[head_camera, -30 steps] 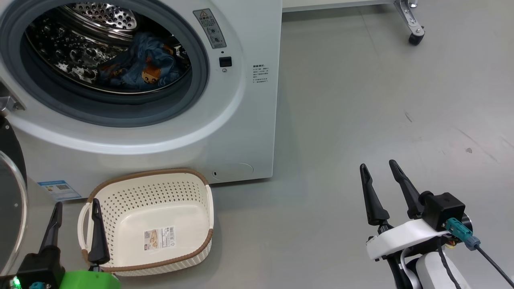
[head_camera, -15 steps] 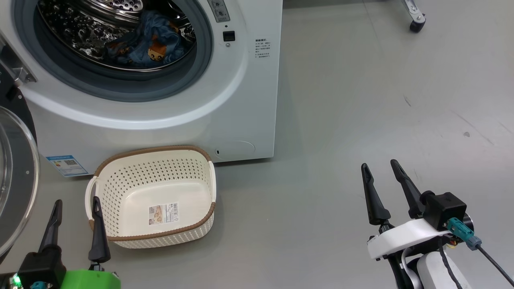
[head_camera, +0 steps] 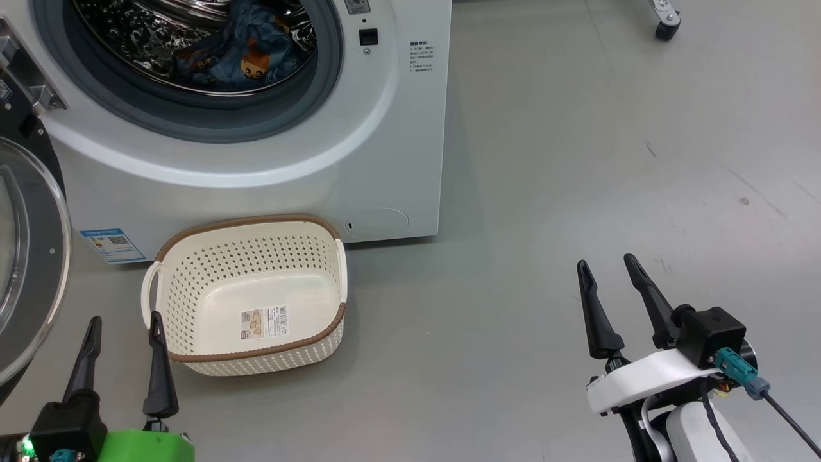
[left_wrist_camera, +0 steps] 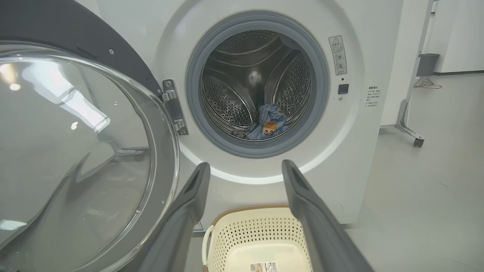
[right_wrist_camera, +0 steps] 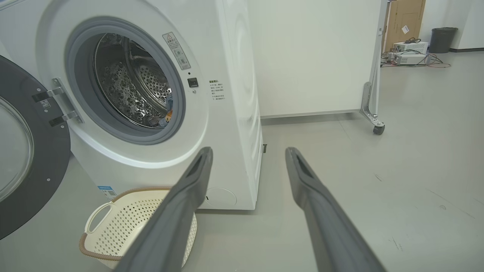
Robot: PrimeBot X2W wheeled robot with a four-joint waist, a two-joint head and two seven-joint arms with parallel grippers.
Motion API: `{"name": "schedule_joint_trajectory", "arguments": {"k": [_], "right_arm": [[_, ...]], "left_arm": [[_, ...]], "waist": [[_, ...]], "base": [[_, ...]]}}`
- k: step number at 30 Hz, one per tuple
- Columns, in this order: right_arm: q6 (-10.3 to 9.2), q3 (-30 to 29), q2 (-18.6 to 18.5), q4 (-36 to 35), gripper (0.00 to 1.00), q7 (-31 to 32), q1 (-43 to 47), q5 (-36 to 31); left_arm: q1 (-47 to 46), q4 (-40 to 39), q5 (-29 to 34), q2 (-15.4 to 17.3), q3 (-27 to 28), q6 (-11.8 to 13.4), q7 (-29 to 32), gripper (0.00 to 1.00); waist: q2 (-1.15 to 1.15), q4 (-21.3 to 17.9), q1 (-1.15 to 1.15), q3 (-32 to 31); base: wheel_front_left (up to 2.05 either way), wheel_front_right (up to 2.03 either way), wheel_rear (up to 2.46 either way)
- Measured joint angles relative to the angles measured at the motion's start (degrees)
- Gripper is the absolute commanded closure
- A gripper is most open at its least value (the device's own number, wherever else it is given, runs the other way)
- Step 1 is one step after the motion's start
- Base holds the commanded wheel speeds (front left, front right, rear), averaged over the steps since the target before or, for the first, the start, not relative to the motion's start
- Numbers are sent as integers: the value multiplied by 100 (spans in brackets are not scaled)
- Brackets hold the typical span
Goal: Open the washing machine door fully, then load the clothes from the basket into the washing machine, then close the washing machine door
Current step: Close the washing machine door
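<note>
- As the head camera has shifted, the washing machine (head_camera: 385,160) and basket (head_camera: 250,221) sit higher in frame; neither has moved.
- Basket, 7 o'clock, is empty; clothes (head_camera: 250,45) lie in the drum, 11 o'clock: loading looks done.
- Open at 9 o'clock, the washing machine door (head_camera: 32,256) awaits closing.
- One of each thing; left end effector (head_camera: 125,317) and right end effector (head_camera: 604,260), two, both wide and empty.

The washing machine (left_wrist_camera: 355,158) label (left_wrist_camera: 337,56) bears a warning triangle (left_wrist_camera: 335,39); all print illegible.

The basket (head_camera: 256,253) is matt plastic, the drum (left_wrist_camera: 227,102) shiny steel, the door (left_wrist_camera: 75,132) glass.
</note>
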Motion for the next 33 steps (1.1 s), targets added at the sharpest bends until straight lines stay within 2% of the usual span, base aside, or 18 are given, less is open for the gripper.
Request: {"name": "schedule_joint_trajectory", "arguments": {"k": [21, 33], "right_arm": [[0, -9, -9, -4, 0, 0, -1, -38], [0, -82, -66, -47, 0, 0, 6, -85]], "left_arm": [[-1, 9, -1, -8, -12, 0, 0, 0], [-5, 49, -1, -15, -85, 0, 0, 0]], "waist": [[0, 128, 0, -4], [0, 425, 0, -57]], "base": [[-2, 2, 0], [0, 0, 0]]}}
